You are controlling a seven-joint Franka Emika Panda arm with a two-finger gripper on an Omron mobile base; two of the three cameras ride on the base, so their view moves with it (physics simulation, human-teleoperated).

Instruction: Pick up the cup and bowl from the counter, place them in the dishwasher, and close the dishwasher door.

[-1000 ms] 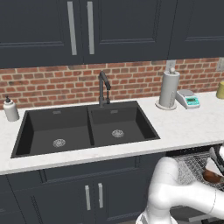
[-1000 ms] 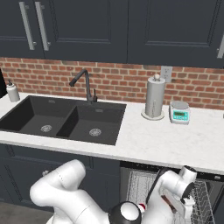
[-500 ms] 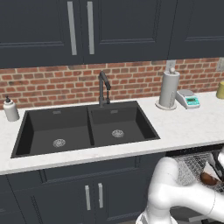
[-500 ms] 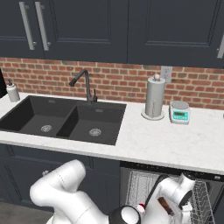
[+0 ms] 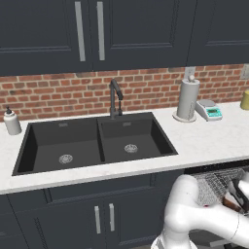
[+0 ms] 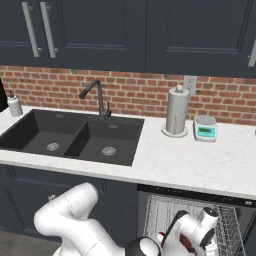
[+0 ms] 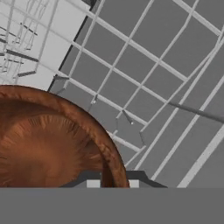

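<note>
The counter [image 6: 190,162], white stone, is the reference landmark. Set into its left half is the black double sink [image 5: 97,143] with a dark faucet [image 5: 115,97] behind it. The open dishwasher [image 6: 192,212] sits directly below the counter's right end, its grey wire rack [image 5: 216,182] pulled out under the counter edge.

The bowl [image 7: 48,140] is below counter level, inside the dishwasher, over the rack grid. The gripper [image 7: 113,183] is narrowed to a slim gap, its two fingers pinching the bowl's rim wall between them, one inside and one outside.

Handling, as a judgement: the bowl looks rigid, light and glossy, so the rim may slip under a thin pinch. The rim wall is the practical hold; keep the bowl level until it rests on the wires. It appears unlikely to break on a short drop, but may rock on the rack grid.

On the counter, toward the right end against the brick wall: a paper-towel roll [image 6: 177,111], then a white-and-teal kitchen scale [image 6: 205,129] just beside it. A soap dispenser [image 5: 11,121] stands at the far left. None of these obstructs the rack. The upright rack tines [image 7: 17,57] near the bowl are the closest obstruction.
</note>
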